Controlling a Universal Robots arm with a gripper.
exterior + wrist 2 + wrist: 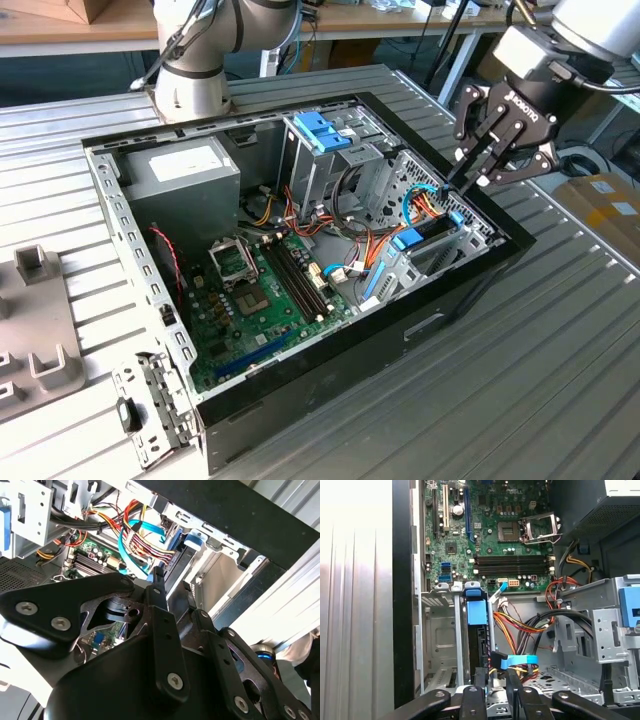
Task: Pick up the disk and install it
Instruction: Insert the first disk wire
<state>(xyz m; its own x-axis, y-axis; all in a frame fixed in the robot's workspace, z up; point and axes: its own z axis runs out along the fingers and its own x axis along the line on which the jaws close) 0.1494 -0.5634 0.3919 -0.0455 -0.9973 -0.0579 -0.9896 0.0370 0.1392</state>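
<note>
Fingertips of the black gripper [468, 183] hang close together in the exterior view, just above the right-hand far edge of the open computer case [330, 385], with nothing between them. Directly beneath them the disk [420, 238] stands on edge in the drive cage [445, 250], its blue carrier frame at the top, seated among orange and blue cables. A grey power supply [180, 172] sits at the far corner, the green motherboard [250, 310] fills the case floor, and a second blue latch [318, 130] tops the tall bay.

In the second wrist view, the gripper [159, 577] has its slim fingers pressed nearly together, their tips right beside the blue frame of the disk [192, 541].

In the first wrist view, the gripper [495, 672] frames the disk [476, 612], slotted upright in its cage beside the case wall [402, 595]; the finger tips sit level with the drive's lower end, apart from it.
</note>
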